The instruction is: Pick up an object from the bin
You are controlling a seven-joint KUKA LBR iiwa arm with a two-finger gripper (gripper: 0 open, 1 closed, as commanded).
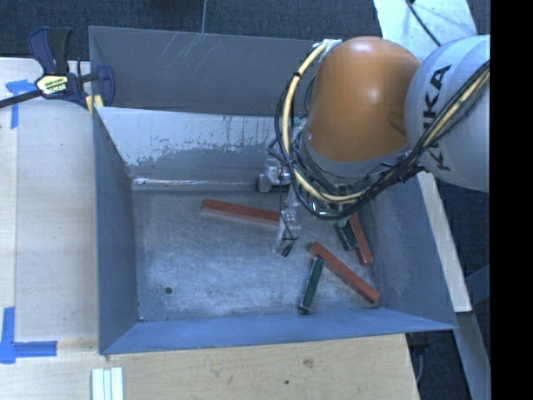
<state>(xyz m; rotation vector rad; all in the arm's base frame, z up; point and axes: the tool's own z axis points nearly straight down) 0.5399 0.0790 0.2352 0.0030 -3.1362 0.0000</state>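
The arm point(456, 119), lettered "KA", reaches in from the right under its orange cover point(362, 98). The gripper point(287, 238) hangs at a red stick's point(240, 212) right end, mid-bin point(115, 248); open or closed, unclear.

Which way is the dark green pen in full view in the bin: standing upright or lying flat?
Lying flat: the dark green pen shows its whole length along the bin floor.

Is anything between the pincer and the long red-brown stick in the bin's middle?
Nothing visible does. The pincer is at the right end of the long red-brown stick; the two dark green sticks and the two other red sticks lie apart, further right.
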